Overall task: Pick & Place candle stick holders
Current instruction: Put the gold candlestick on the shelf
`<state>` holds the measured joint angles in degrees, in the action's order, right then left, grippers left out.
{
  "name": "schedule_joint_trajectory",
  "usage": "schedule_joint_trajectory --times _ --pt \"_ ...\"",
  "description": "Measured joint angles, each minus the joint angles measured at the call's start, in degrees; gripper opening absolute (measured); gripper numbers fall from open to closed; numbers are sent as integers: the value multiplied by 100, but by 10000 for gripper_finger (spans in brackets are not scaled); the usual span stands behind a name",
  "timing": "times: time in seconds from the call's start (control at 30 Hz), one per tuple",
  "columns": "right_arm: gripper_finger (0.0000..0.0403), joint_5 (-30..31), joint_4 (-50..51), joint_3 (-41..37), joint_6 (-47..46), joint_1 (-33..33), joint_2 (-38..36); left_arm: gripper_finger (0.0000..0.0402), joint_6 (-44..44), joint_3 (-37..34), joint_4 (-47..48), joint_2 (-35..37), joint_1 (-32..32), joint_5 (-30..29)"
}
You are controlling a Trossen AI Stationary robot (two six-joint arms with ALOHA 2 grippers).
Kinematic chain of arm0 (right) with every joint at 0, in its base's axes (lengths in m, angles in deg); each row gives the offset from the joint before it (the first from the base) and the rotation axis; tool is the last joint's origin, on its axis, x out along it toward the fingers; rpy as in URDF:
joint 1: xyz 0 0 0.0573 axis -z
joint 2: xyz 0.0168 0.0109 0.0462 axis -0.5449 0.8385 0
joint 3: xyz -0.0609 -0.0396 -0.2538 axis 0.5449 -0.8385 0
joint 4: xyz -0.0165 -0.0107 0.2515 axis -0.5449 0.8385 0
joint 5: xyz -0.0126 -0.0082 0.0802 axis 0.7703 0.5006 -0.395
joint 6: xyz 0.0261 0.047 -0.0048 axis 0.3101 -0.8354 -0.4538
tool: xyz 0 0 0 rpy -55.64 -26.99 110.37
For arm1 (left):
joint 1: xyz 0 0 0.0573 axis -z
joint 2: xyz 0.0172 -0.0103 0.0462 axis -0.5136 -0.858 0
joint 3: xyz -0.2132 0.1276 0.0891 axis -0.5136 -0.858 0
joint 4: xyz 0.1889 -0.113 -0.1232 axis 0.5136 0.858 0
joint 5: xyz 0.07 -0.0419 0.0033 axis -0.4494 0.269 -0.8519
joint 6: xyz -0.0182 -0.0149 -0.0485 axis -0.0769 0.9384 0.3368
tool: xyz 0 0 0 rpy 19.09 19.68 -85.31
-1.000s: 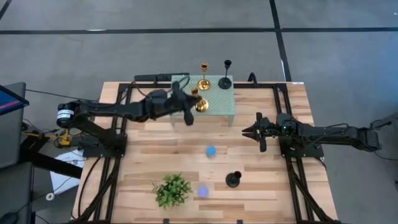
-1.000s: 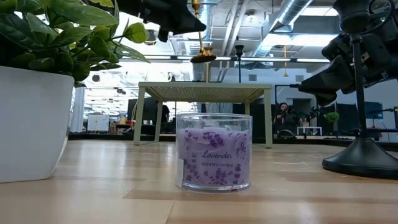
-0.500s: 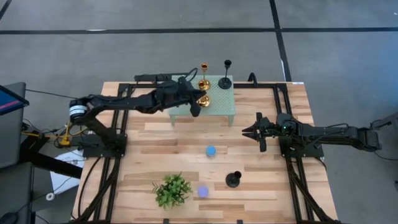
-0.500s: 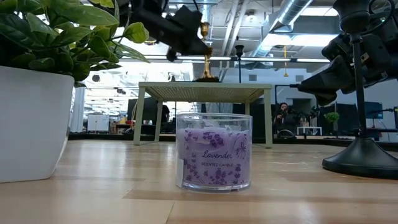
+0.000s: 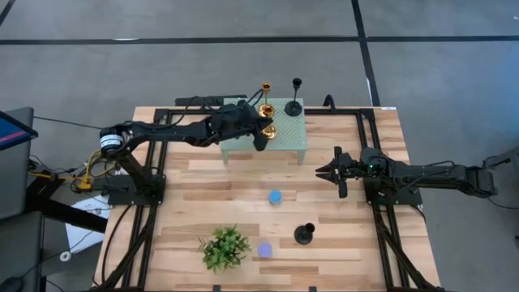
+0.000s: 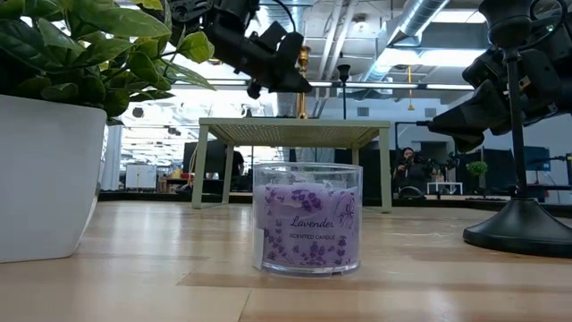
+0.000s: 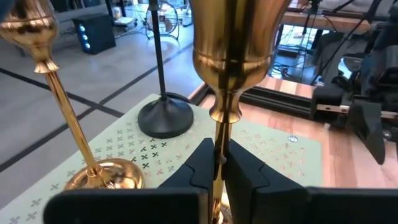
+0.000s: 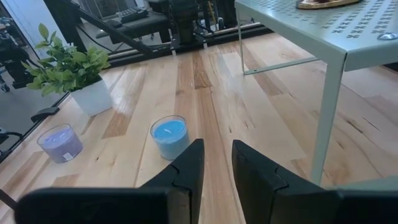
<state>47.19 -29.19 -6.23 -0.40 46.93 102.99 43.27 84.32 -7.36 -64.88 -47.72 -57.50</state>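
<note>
My left gripper (image 5: 259, 135) is over the small green side table (image 5: 292, 139), shut on a gold candle stick holder (image 7: 231, 37). A second gold holder (image 5: 266, 104) and a black holder (image 5: 293, 104) stand by their round bases on the side table's far part. Another black holder (image 5: 304, 234) stands by its base on the wooden table, near its front. My right gripper (image 5: 324, 172) is open and empty, right of the side table, above the wood. In the low view the held holder's stem (image 6: 302, 85) reaches down to the side table's top; its base is hidden. My left gripper pinches the gold holder's thin stem (image 7: 218, 140), just below the knob under its cup, between its two fingers (image 7: 249, 174). The fingers come about level from the table's left and lie across the stem. The holder stands upright; whether its base rests on the side table I cannot tell.
A blue candle (image 5: 275, 197) sits mid-table. A purple lavender candle (image 5: 264, 250) and a potted green plant (image 5: 225, 247) sit near the front edge. Bare wood lies left of the blue candle and at the far right.
My left gripper has carried the gold holder toward the table's far edge and down over the green side table. The holder, held high at first, now stands upright with its stem reaching the table top, next to the other gold holder.
</note>
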Motion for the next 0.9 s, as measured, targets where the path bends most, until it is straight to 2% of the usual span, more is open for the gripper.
schedule_joint_trajectory --times 0.2,0.53,0.77,0.9 --pt "75 0 15 2 -2 1 0 31 -136 -2 64 46 4 -280" --pt "75 0 19 1 0 1 1 61 -327 -14 164 296 46 -296" --pt "75 0 19 2 -2 2 0 63 -378 -21 514 382 156 -295" --pt "75 0 25 2 -2 2 2 63 -610 -19 687 666 270 -297"
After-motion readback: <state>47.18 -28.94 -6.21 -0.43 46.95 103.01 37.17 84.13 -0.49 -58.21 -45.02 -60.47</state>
